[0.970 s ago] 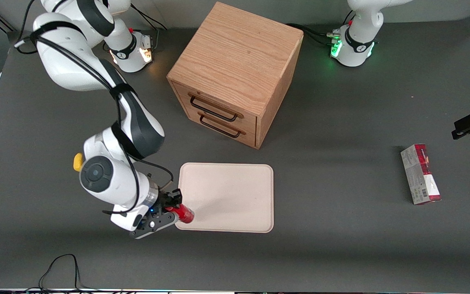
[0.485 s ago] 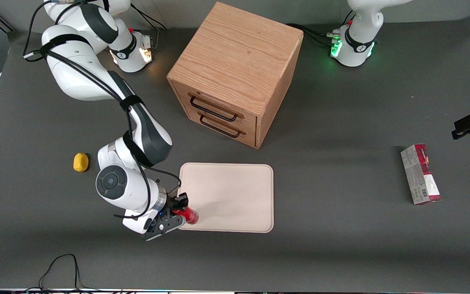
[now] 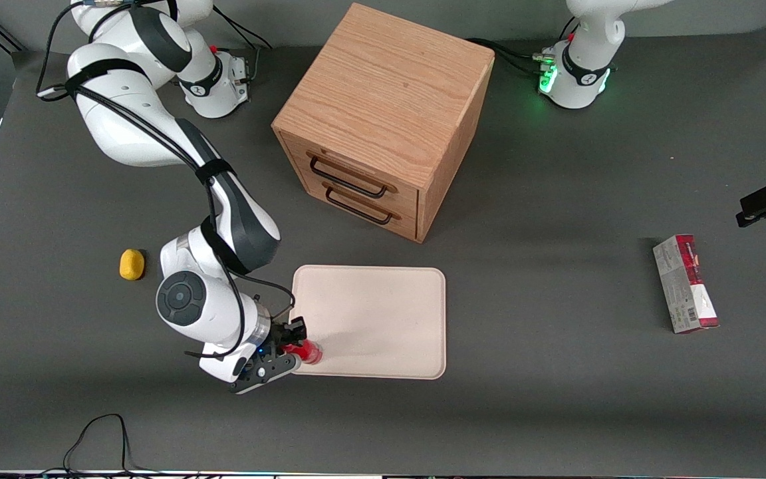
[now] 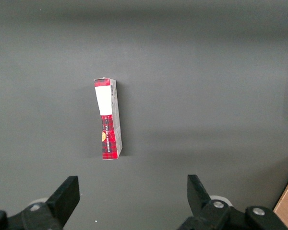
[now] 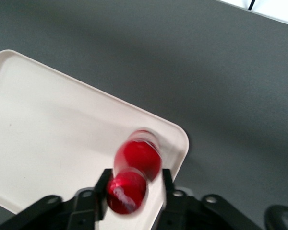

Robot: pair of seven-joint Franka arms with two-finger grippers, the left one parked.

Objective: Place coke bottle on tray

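Your pincer is opening around the coke bottle near its cap, letting it go at the corner of the tray that lies nearest the front camera at the working arm's end. The wrist view shows the bottle standing just inside the rounded rim.

Risk: release here and the pale base may catch the rim, so the bottle tips and rolls onto the counter. A slim bottle gripped high can also swing as you let it go.

Pose: the forearm slopes down from the elbow, with the wrist low beside the tray.
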